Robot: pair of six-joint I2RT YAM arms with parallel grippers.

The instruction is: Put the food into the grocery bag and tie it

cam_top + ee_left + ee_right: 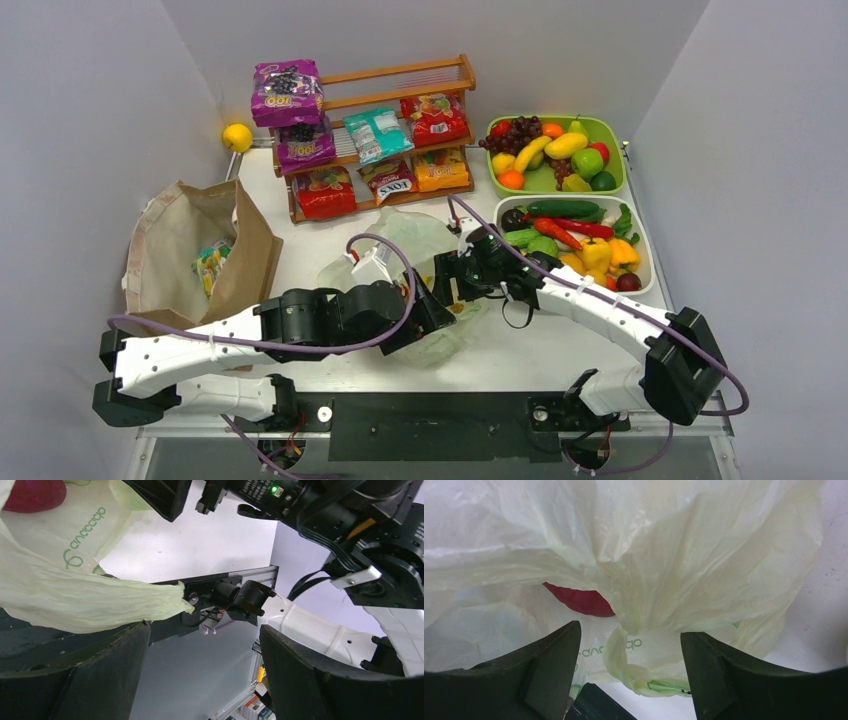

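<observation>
Two arms meet over the grocery bag [425, 238], which lies crumpled near the middle of the table [570, 345]. Left claw [202, 634]: jaws spread wide with nothing pinched between them. A twisted strip of the bag's pale green plastic rests along the upper edge of one finger [100, 670] and ends at the gap. Right claw [629, 630]: jaws likewise wide and pointed straight at the bag. A small hanging fold of plastic sits in the gap between them, and whether it touches either finger cannot be told; the bulk of the bag rises just beyond the tips. A red piece of food [581, 600] shows through an opening in the folds, inside the bag, and green printed lettering [85, 535] marks the plastic. Seen from above, the two claws stand close together at the bag — the left one at its near side, the right one at its right side. To the left, a brown paper bag [250, 250] stands open with a snack packet [212, 262] inside. Beyond the right arm, a white tray [650, 262] holds vegetables, and behind it a green tray [620, 160] holds fruit. At the back, a wooden rack [400, 72] carries rows of colourful packets [288, 92]. A yellow ball [237, 137] sits just left of the rack, near the wall.
</observation>
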